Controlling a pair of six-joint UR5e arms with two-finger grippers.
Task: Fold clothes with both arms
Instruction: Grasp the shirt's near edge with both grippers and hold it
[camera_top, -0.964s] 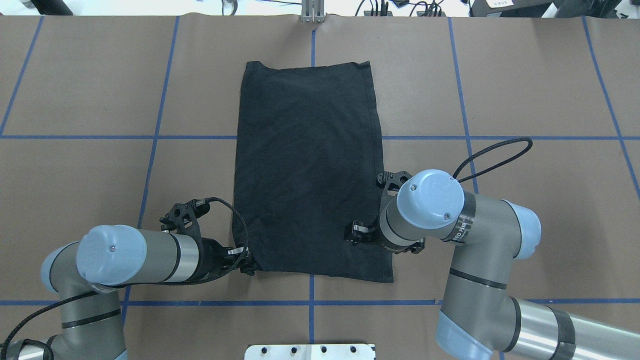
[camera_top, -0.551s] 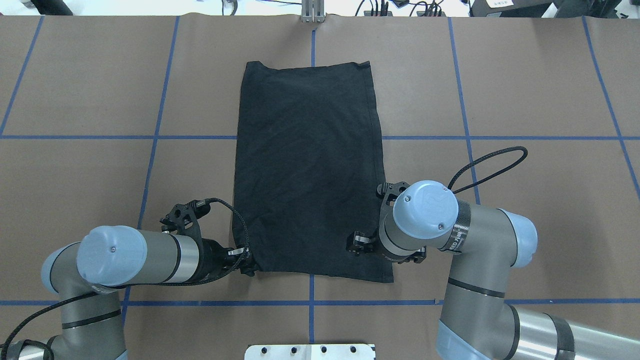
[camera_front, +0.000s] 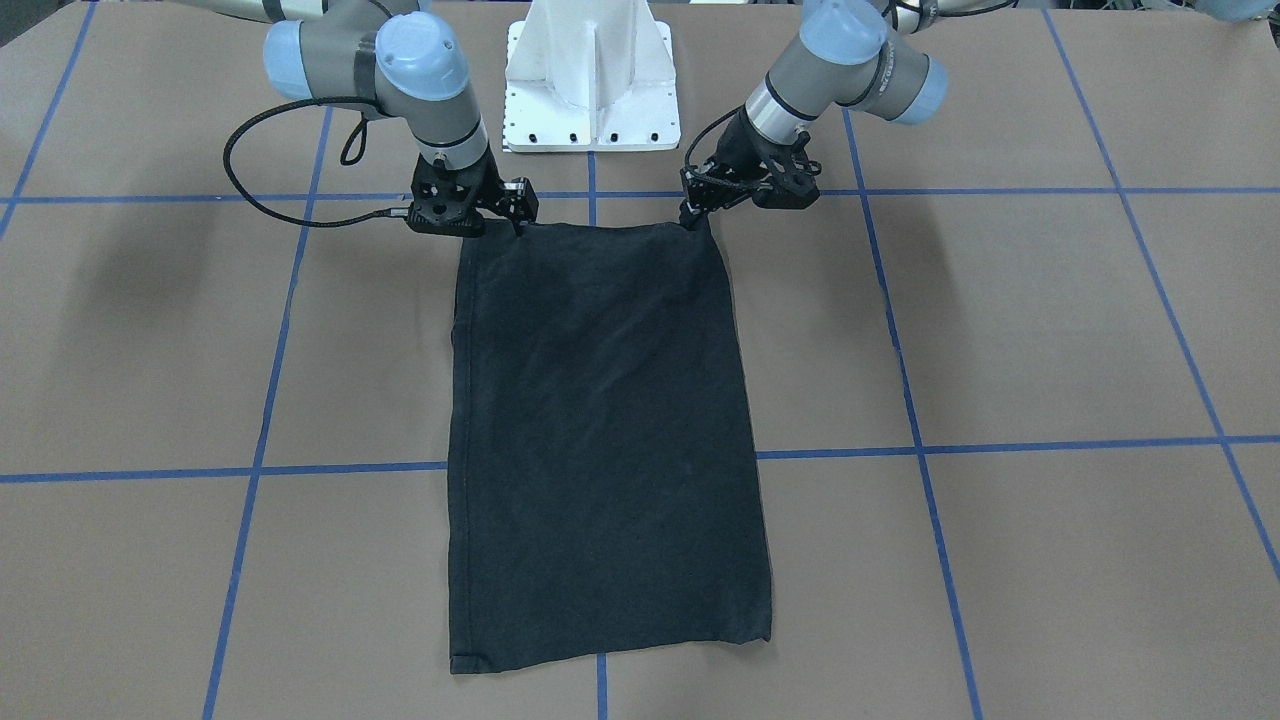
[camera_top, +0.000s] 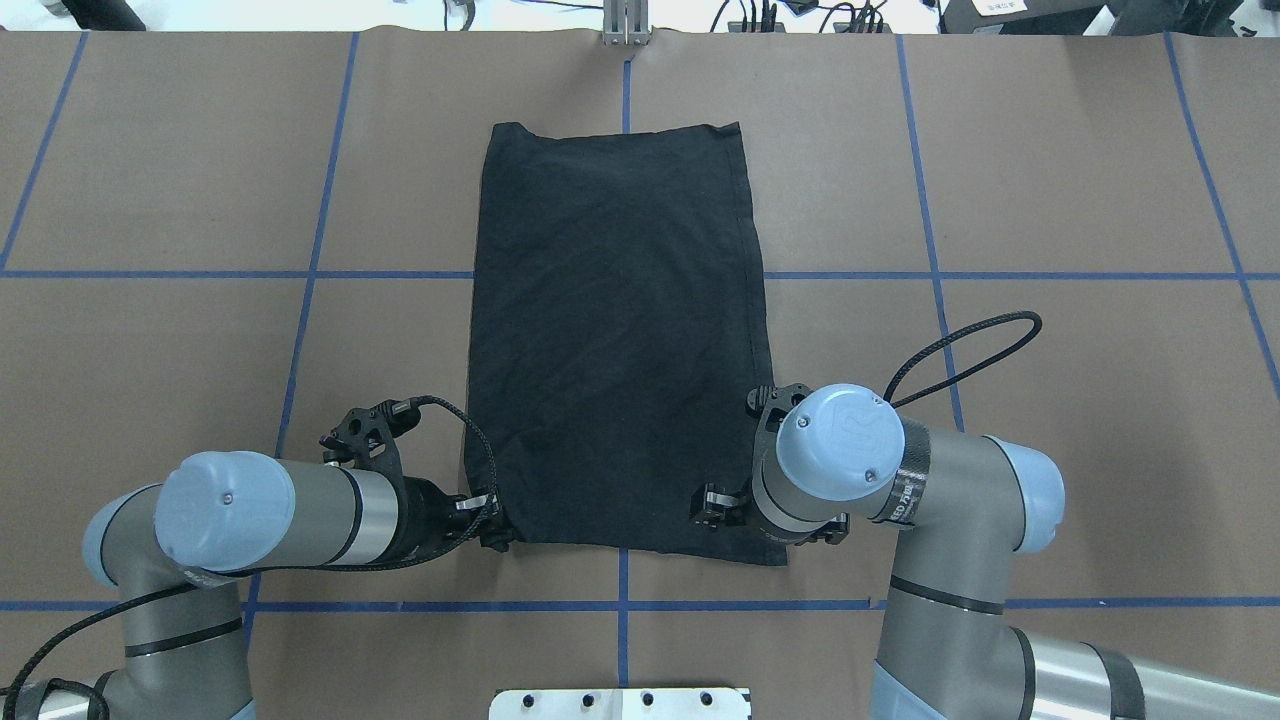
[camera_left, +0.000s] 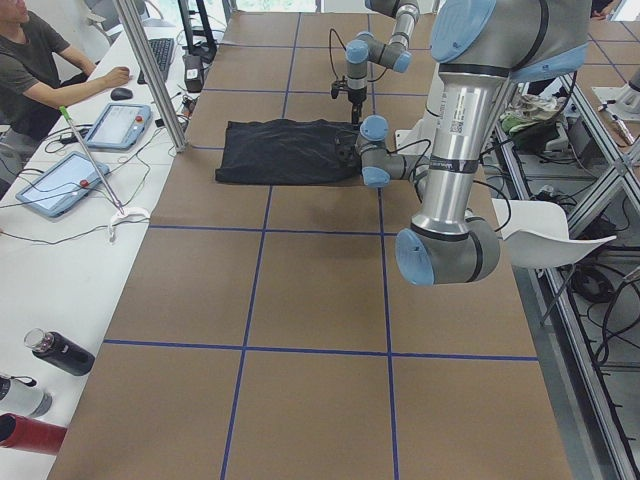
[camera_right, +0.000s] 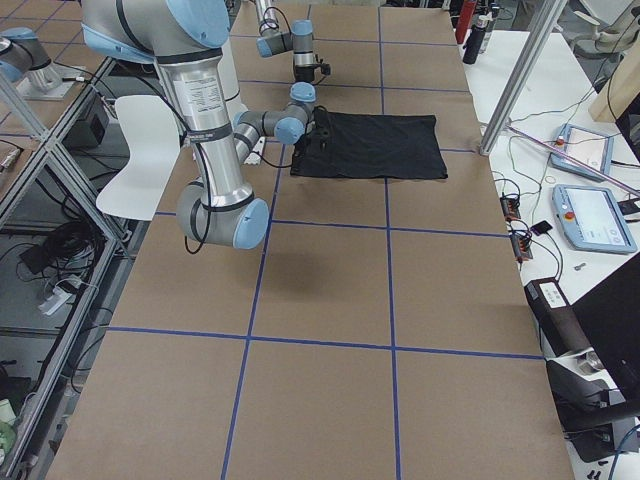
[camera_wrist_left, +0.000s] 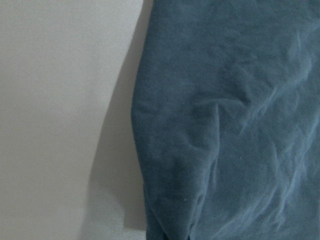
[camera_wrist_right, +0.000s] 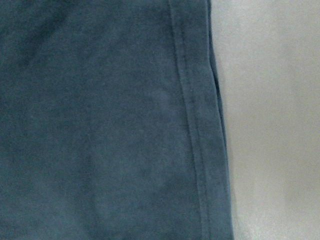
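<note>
The clothes are one black T-shirt (camera_top: 615, 330), folded into a long rectangle (camera_front: 600, 440) on the brown table. My left gripper (camera_top: 495, 535) reaches in low from the side and is shut on the shirt's near-left corner (camera_front: 692, 212); the left wrist view shows cloth (camera_wrist_left: 225, 125) bunching toward the bottom of the frame. My right gripper (camera_front: 478, 222) points down over the near-right corner and is open, straddling the side hem. One of its fingers (camera_top: 712, 497) stands over the cloth. The right wrist view shows flat cloth and the hem (camera_wrist_right: 192, 125).
Blue tape lines (camera_top: 620, 605) grid the table (camera_top: 1050, 200). The white pedestal base (camera_front: 592, 75) stands just behind the shirt's near edge. A person (camera_left: 30, 60) sits at a side bench with tablets (camera_left: 60, 180) and bottles (camera_left: 55, 352).
My right arm has slid along the shirt's right edge toward the robot's base, ending over the near-right corner. The left arm and the shirt have not moved.
</note>
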